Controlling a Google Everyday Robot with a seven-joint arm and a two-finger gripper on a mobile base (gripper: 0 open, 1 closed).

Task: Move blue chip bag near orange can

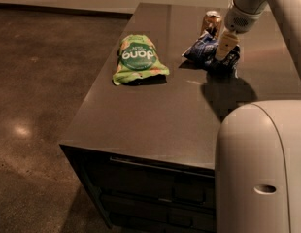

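The blue chip bag (205,52) lies crumpled on the dark table top, at the far right. The orange can (212,21) stands upright just behind it, close to or touching the bag's far edge. My gripper (225,46) hangs from the pale arm at the bag's right end, right at or just above the foil. Its tips are hidden against the bag. The arm's shadow falls on the table in front of the bag.
A green "dang" bag (137,58) lies flat to the left of the blue bag, with a gap between them. The table (155,115) has its left edge beside the green bag and its front edge over drawers. My robot's pale body (259,169) fills the lower right.
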